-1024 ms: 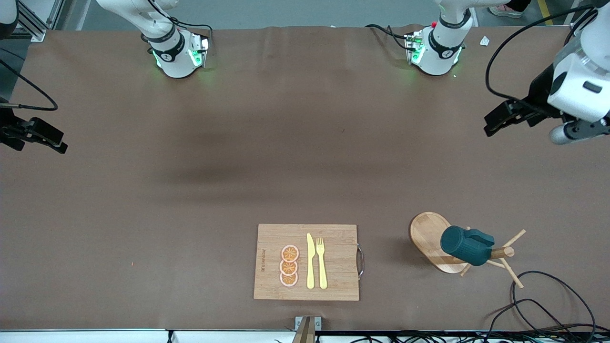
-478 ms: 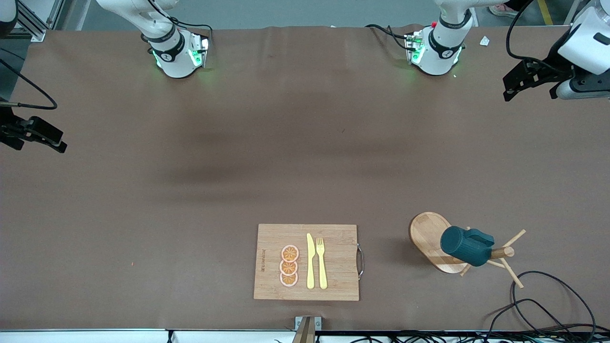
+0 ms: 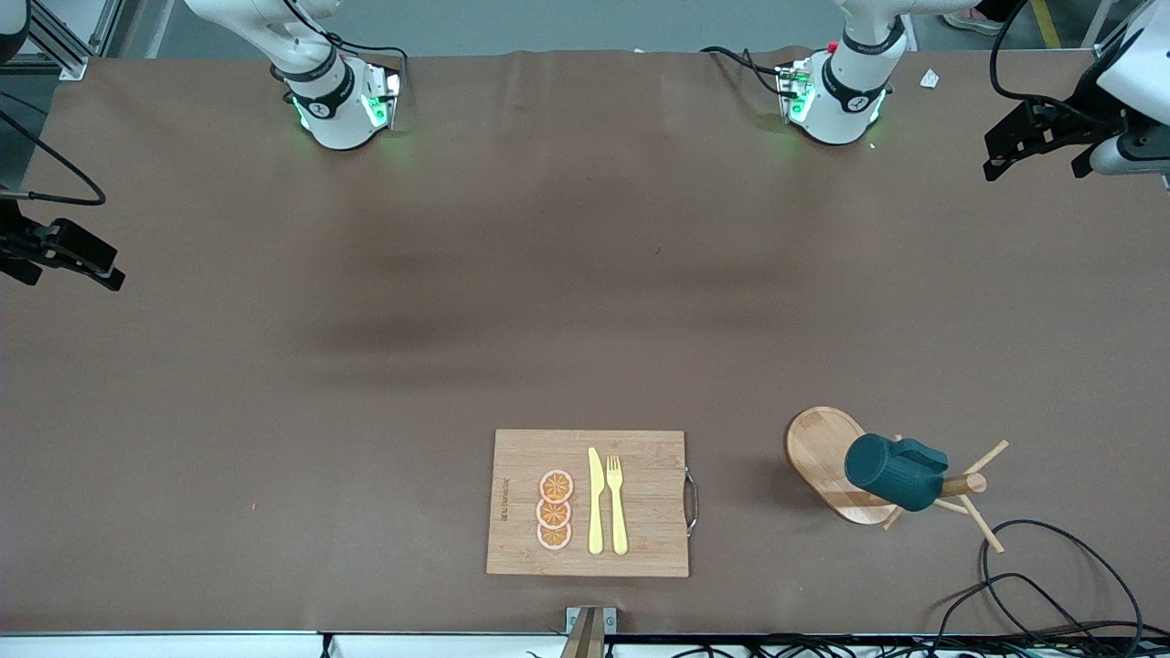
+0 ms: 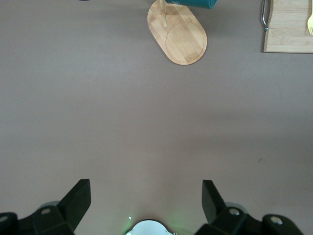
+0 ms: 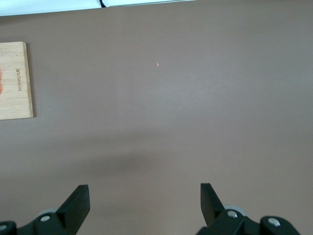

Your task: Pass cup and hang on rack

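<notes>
Right gripper [image 3: 64, 256]: over the worktop's [image 3: 366, 366] right-arm end, jaws released, waiting.

Cutting board [image 3: 640, 457]: knife, fork, orange slices; near the front edge.

Rack [image 3: 818, 448]: toward the left arm's end.

Cup [image 3: 891, 472]: hung on a rack peg; likely rigid, light, smooth-glazed, breakable; best held across the smooth wall.

Left gripper [image 3: 1042, 146]: jaws released, empty; has withdrawn farther toward the worktop's corner than a second ago.
</notes>
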{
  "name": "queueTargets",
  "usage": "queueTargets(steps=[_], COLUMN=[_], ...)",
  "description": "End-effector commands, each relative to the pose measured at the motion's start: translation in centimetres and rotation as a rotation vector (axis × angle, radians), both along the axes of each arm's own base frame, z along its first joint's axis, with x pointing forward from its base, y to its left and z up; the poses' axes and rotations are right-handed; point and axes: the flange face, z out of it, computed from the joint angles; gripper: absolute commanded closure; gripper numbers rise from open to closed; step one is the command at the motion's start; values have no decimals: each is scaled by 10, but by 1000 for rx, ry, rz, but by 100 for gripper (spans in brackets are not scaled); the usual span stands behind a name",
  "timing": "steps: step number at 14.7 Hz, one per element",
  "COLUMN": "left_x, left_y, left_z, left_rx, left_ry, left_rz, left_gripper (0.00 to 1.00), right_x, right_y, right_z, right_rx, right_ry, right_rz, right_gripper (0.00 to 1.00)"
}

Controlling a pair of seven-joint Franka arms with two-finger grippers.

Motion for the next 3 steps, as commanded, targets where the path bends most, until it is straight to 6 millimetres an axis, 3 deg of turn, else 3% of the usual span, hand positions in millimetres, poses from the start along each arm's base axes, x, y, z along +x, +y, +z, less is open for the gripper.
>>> queueTargets(steps=[1,3], left_x=[-3,-1], left_y=[-1,0], left_z=[4,2], left_rx=[-30,-33], left_ry=[0,3], left_rz=[-14,-9], left_gripper=[0,0], right_x=[-9,-9], right_y=[0,0], right_z=[6,6], right_rx=[-20,-22], right_ry=[-4,-3], right_rz=[9,9], right_gripper=[0,0])
